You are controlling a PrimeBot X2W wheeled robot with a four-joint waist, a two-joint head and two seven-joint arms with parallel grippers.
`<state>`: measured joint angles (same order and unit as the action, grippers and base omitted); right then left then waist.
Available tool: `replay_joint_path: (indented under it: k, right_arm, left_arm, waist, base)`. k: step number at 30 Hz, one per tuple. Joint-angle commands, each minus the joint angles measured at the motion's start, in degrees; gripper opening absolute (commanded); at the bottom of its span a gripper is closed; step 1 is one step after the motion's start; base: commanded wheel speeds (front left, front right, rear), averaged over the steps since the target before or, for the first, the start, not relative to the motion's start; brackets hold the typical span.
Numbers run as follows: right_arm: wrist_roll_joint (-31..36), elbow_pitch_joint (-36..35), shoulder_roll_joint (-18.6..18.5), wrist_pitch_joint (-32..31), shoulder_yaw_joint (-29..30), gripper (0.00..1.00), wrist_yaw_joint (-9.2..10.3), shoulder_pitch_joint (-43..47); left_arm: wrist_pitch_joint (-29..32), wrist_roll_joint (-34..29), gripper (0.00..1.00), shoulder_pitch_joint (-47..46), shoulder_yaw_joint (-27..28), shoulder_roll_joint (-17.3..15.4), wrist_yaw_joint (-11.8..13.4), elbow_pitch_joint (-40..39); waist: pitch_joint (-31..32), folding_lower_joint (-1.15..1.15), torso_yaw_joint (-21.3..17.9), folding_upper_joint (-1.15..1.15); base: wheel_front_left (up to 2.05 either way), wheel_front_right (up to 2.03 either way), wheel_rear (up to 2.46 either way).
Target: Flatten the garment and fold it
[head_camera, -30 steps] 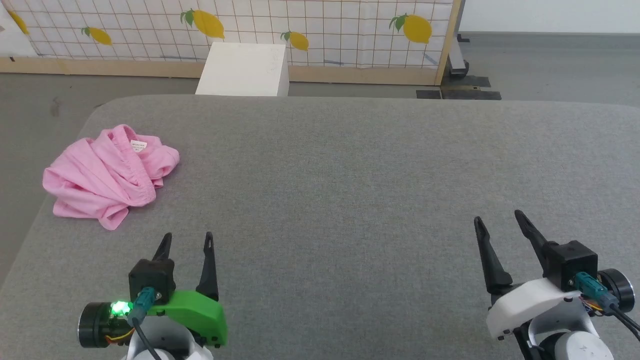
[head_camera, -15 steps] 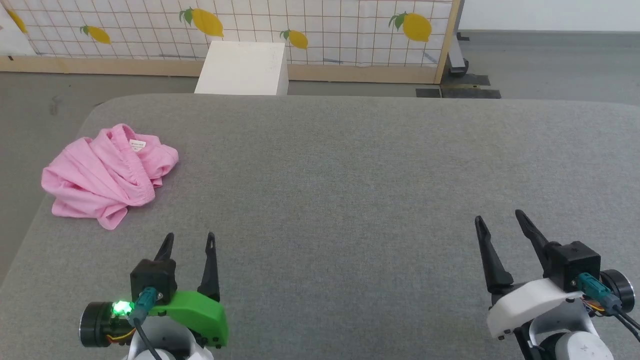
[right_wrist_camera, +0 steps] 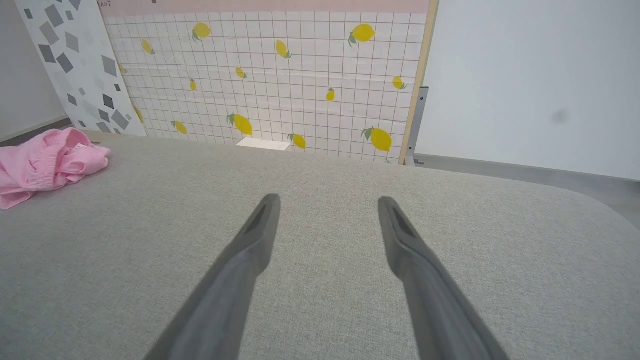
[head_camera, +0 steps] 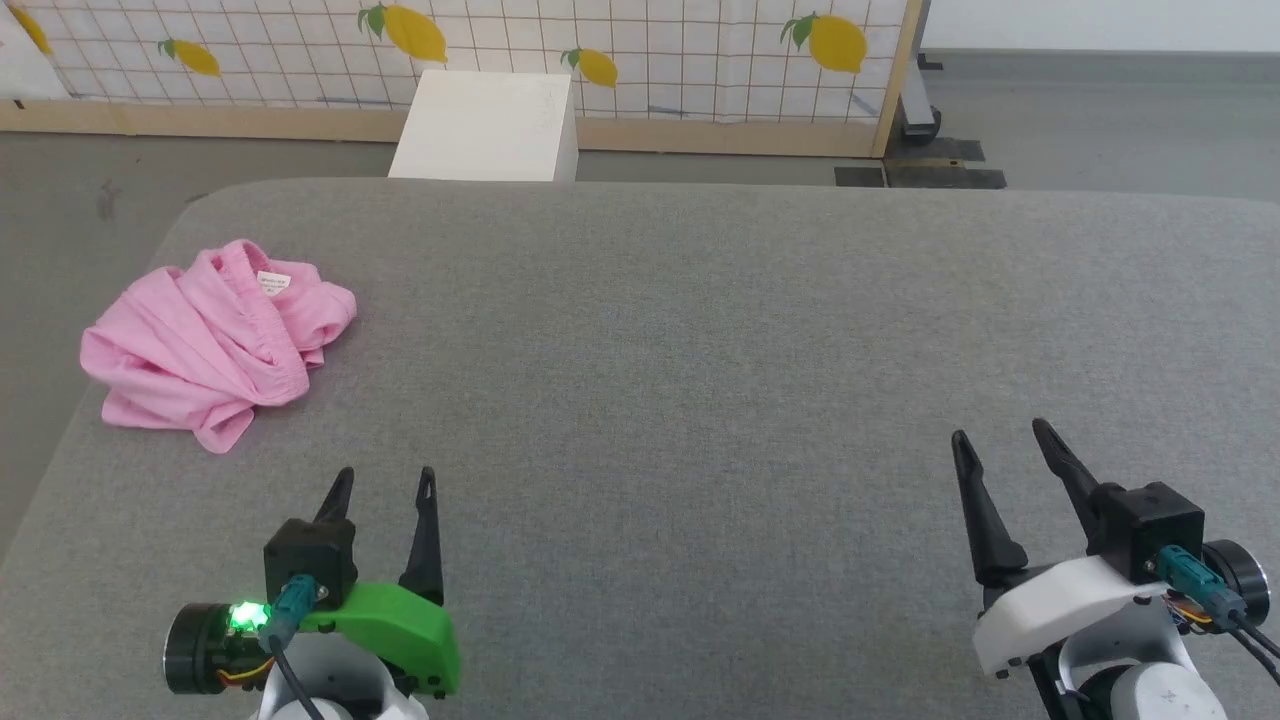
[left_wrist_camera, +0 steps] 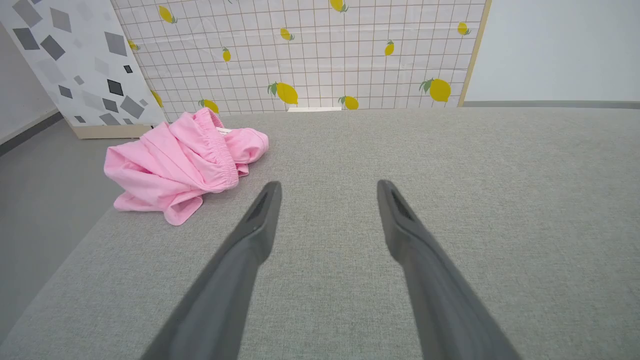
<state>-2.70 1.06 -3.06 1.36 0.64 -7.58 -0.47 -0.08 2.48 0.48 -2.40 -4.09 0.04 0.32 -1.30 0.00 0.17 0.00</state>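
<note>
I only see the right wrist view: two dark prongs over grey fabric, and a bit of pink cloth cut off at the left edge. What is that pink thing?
Observer: A pink garment, crumpled in a heap. The head view shows it whole, by the left edge of the grey table, toward the far corner.
Operator: Is anything holding it?
Observer: No. The left gripper is open and apart from it, nearer the robot.
Operator: What are my prongs attached to?
Observer: They belong to the right gripper, open, mounted on a white wrist housing.

Bright, even, shadowless light; sharp
</note>
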Motion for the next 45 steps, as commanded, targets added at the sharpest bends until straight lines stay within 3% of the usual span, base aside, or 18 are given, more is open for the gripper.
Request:
replay_joint_path:
  k: [1, 15, 45]
  right_arm:
    - [-0.38, -0.22, 0.1, 0.12, -0.06, 1.0, 0.05, -0.12]
    - [-0.75, -0.99, 0.12, 0.75, -1.55, 1.0, 0.06, 0.98]
    - [-3.56, -4.41, 0.16, 2.2, -3.73, 1.0, 0.08, 7.04]
  left_arm:
    - [0.0, 0.44, 1.0, -0.69, -0.07, -0.59, -0.15, 0.22]
    - [-0.56, 0.79, 1.0, -1.15, -0.63, -1.61, 0.31, 0.85]
    - [-3.95, 0.44, 1.0, -0.43, -3.72, -4.29, 1.55, 0.21]
  waist:
    - [-0.21, 0.0, 0.16, 0.0]
    - [-0.67, 0.0, 4.3, 0.0]
    - [1.32, 0.0, 23.56, 0.0]
  base:
    - [0.0, 0.0, 0.0]
    - [0.0, 0.0, 0.0]
    - [0.0, 0.0, 0.0]
